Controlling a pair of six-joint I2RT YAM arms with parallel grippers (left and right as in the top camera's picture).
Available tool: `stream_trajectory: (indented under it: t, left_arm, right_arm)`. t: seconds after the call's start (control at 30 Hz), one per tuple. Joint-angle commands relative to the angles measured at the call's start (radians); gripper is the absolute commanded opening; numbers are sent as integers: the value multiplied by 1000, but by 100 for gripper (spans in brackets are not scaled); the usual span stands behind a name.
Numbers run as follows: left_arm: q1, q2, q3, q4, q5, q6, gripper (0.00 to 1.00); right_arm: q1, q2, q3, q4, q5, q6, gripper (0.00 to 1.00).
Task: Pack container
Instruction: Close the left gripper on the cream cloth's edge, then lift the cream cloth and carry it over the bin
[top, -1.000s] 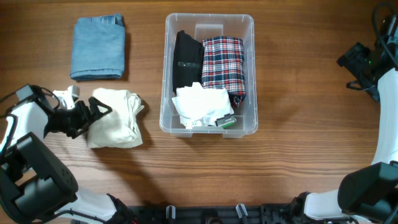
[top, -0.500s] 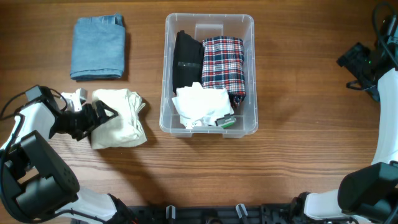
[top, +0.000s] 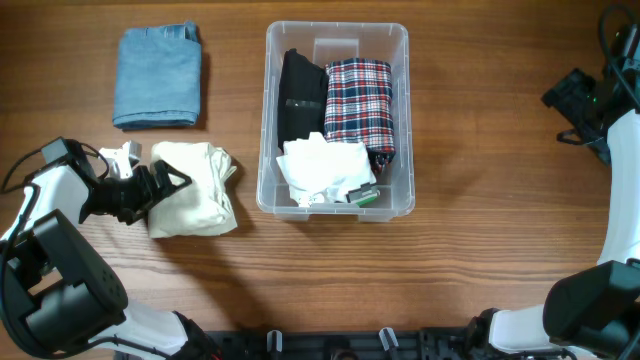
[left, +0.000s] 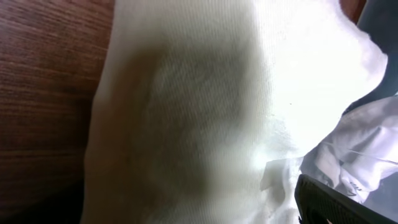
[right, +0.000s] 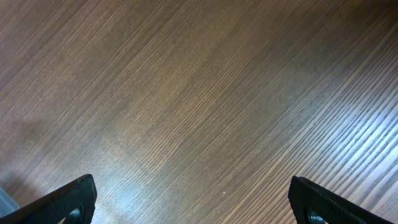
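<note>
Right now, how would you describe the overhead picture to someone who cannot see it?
A clear plastic container sits mid-table, holding a black garment, a plaid shirt and crumpled white cloth. To its left, the open left gripper meets a folded cream cloth, with folded denim beyond. The right gripper is open at the far right.

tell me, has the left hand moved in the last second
Yes. The left hand moved right over the cream cloth, nearer the container.

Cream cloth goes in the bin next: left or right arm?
Left. The open left gripper sits at the cream cloth's edge, left of the container. The right gripper hangs open at the table's far right, with the container between.
</note>
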Motion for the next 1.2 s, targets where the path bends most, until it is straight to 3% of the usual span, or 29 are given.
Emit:
stream_trajectory:
  t: [0.0,0.27,0.4,0.47,0.6,0.7,0.73,0.87,1.17]
  left_arm:
    - [-5,8,-10,3,56,24,100]
    - [-5,8,-10,-1,30,24,100]
    - [-5,8,-10,-5,30,23,83]
    - [-5,8,-10,-5,30,23,67]
    - [-5,8,-10,-5,31,23,63]
    - [-5,8,-10,-5,31,18,43]
    - [-5,8,-10,-6,31,18,32]
    - [-5,8,-10,-18,60,19,11]
    - [-4,6,-6,-24,150,11,5]
  right_arm:
    - [0,5,-2,3,6,14,100]
    - [0,5,-2,3,6,13,100]
    - [0,5,-2,3,6,14,100]
    - [0,5,-2,3,6,13,100]
    - [0,5,-2,3,6,14,100]
    - [0,5,-2,3,6,14,100]
    - [0,5,-2,3,6,14,100]
    - [0,5,-2,3,6,14,100]
    - [0,5,-2,3,6,13,100]
